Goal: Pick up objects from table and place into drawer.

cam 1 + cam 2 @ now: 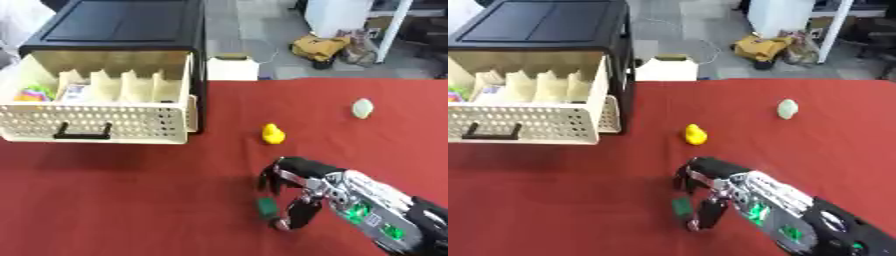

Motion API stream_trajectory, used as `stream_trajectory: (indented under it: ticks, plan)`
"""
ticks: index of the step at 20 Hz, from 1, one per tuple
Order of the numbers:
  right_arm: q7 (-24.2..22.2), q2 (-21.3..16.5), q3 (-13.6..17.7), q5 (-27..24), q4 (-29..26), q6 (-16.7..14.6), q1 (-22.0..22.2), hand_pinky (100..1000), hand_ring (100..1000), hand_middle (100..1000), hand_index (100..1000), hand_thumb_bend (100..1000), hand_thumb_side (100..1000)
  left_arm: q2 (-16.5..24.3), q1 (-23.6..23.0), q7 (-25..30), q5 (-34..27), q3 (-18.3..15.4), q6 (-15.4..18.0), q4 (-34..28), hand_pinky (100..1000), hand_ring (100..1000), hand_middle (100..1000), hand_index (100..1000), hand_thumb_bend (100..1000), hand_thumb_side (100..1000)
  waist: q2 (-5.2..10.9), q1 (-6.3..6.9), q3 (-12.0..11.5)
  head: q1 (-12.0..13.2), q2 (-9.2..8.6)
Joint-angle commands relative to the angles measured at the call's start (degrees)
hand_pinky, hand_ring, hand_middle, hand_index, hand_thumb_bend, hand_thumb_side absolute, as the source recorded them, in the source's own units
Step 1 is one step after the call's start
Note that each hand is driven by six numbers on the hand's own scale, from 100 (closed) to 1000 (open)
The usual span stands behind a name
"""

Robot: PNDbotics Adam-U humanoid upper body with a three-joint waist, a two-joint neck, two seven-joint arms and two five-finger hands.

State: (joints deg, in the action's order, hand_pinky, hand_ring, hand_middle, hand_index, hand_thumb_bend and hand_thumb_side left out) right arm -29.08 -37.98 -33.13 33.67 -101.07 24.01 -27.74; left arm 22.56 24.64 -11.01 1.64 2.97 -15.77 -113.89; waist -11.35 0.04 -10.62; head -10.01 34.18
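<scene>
Green small thing [266,208] sits on the red table [131,200] at six o'clock; the right hand [302,192] curls round it to lift it toward the open drawer [96,127] at ten o'clock

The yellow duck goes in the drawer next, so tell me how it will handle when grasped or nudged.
The yellow duck looks small and rounded, so it is probably light and may tip or skid if nudged. It stands upright on the red table, apart from other things, so a grasp from above seems workable. Its surface looks smooth, possibly slippery.
</scene>
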Motion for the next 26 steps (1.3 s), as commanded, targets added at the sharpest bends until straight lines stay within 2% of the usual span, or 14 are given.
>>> stream_trajectory:
  ticks: [1,6,26]
  plan:
    - [-0.2,-0.8,0.9,0.6,-0.8,-0.5,-0.9,650,714,502,738,476,100,0.5,0.4,0.2,0.2,-0.7,0.1,-0.7,100,100,100,684,100,1000,0.73,0.11,-0.1,-0.1,-0.57]
    - [-0.7,-0.3,0.7,1.1,0.4,-1.2,-0.8,647,708,486,719,466,100,0.4,0.3,0.2,0.2,-0.7,0.1,-0.7,100,100,100,683,100,1000,0.61,0.16,-0.2,-0.2,-0.49]
    - [2.0,1.7,0.4,2.1,4.3,-1.7,-0.3,640,692,456,656,443,100,0.1,0.1,0.3,0.2,-0.8,0.2,-0.7,100,100,100,680,100,1000,0.59,0.31,-0.5,-0.4,-0.60]
